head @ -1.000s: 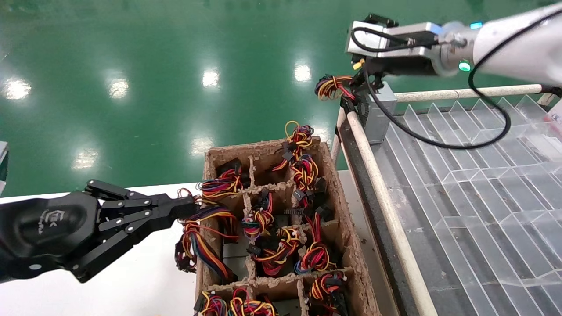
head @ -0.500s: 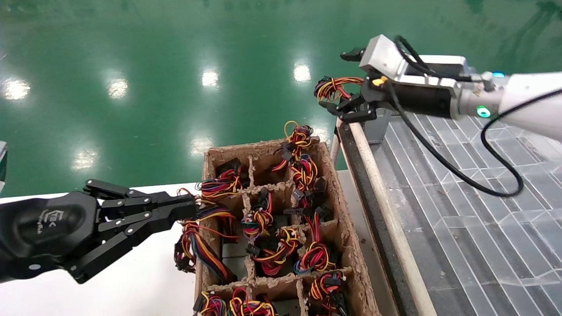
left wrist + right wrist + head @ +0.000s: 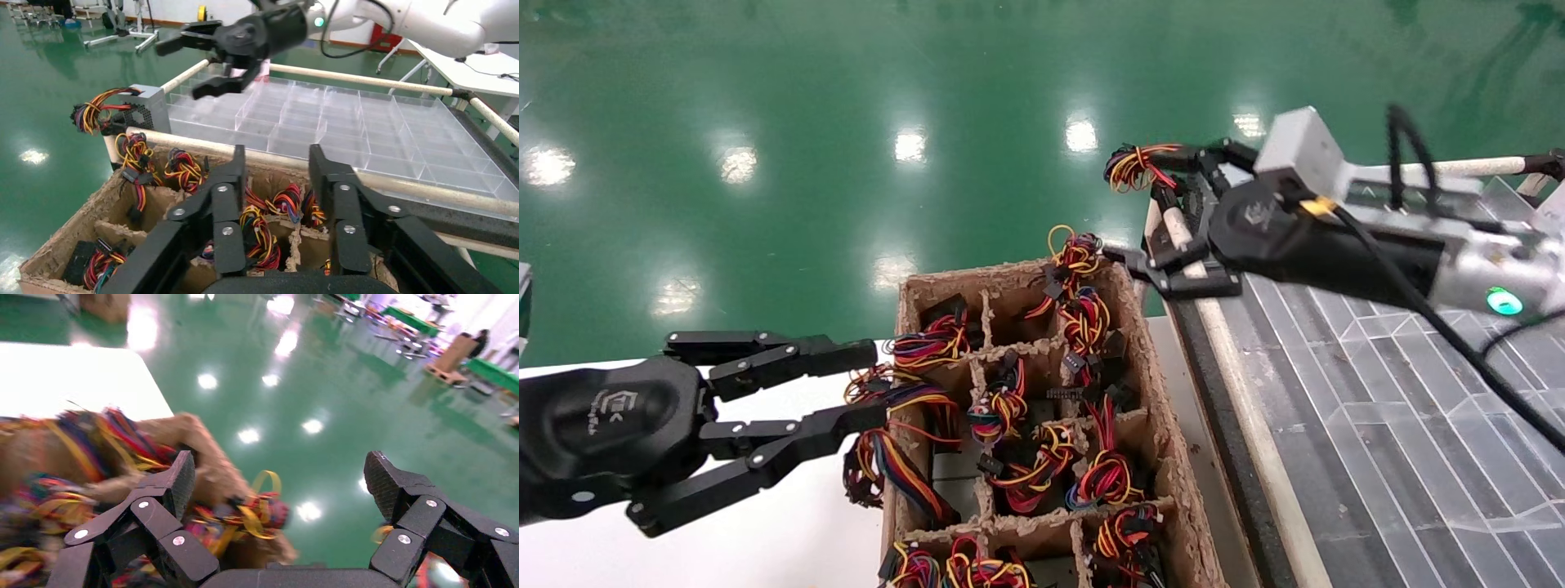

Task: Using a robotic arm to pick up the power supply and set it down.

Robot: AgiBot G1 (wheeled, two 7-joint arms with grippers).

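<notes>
1. The power supply [image 3: 145,111], a small grey metal box, sits at the far corner of the clear divided tray [image 3: 1401,408], against the pale rail. Its looped tail of red, yellow and black wires [image 3: 1133,166] hangs out past the tray's edge over the green floor.

2. The right gripper [image 3: 1177,216], on the robotic arm with the silver-grey forearm and green light, hangs above the rail close to that corner. Its jaws are spread wide and hold nothing; the right wrist view shows both fingers [image 3: 177,478] far apart with only floor and wires between them.

3. The left gripper [image 3: 846,384] rests low over the white table, its tips at the side of the cardboard crate [image 3: 1173,457]. Its jaws are also apart and empty, touching or nearly touching a wire bundle that spills over the crate wall.

4. The crate's paper-pulp cells hold more units, each with its own tangled wires.

5. Handling, as I judge it: the box looks rigid and fairly heavy for its size, with smooth metal sides that could slip under a light grip. The wires are soft and springy, and may snag on the rail or neighbouring bundles.

6. The best hold is probably across two opposite flat faces of the casing, not on the wire loop, which would let the box swing.
</notes>
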